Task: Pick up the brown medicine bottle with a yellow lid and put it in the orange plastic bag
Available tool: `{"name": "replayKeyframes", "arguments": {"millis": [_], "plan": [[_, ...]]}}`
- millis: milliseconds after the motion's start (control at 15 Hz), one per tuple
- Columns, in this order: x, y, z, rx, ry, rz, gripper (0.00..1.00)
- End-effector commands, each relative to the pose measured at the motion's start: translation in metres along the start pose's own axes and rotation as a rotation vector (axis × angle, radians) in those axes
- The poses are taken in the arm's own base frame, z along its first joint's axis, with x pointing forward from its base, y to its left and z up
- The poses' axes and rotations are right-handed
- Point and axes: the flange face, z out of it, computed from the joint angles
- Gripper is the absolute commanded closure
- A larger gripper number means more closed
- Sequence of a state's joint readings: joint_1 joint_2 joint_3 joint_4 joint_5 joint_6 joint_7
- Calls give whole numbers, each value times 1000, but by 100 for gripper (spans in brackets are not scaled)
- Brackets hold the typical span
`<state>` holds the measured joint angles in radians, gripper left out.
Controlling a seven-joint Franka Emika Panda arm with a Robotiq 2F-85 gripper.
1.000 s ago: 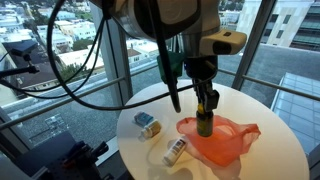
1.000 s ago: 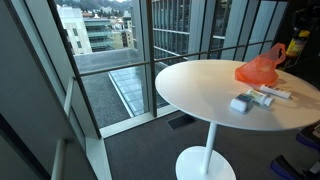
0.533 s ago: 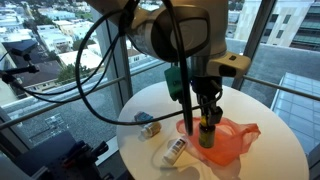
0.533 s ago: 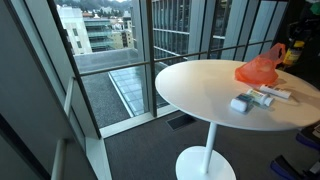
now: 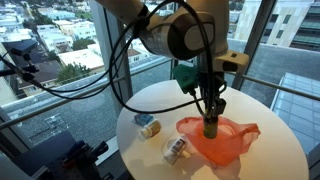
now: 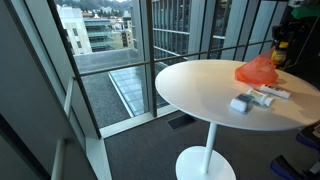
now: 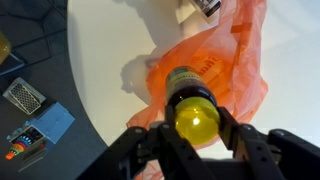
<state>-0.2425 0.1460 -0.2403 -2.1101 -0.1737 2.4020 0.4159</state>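
The brown medicine bottle with a yellow lid (image 7: 193, 112) is held upright in my gripper (image 7: 196, 125), whose fingers are shut on its lid end. In an exterior view the bottle (image 5: 210, 126) hangs just above the orange plastic bag (image 5: 228, 143), which lies crumpled on the round white table (image 5: 270, 150). In the wrist view the bag (image 7: 235, 70) lies directly below the bottle. In an exterior view the bag (image 6: 257, 70) lies at the table's far side, with the arm partly cut off at the right edge.
A small jar (image 5: 147, 124) and a white tube-like bottle (image 5: 175, 148) lie on the table beside the bag. White items (image 6: 258, 97) lie near the table edge. Glass walls surround the table. The floor below holds small objects (image 7: 25, 95).
The arm has turned and shifted slightly with the bottle, which stays over the bag's middle and sits a little lower than half a second ago.
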Motion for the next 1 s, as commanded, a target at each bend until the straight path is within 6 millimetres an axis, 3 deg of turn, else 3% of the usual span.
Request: {"name": "replayKeyframes", "arguments": {"millis": [0, 200, 400, 733, 933], "plan": [[18, -25, 7, 8, -7, -15, 80], [21, -43, 21, 14, -20, -33, 80], [16, -46, 36, 14, -52, -41, 80], [-11, -32, 49, 9, -117, -51, 80], [-38, -22, 54, 4, -153, -52, 80]]}}
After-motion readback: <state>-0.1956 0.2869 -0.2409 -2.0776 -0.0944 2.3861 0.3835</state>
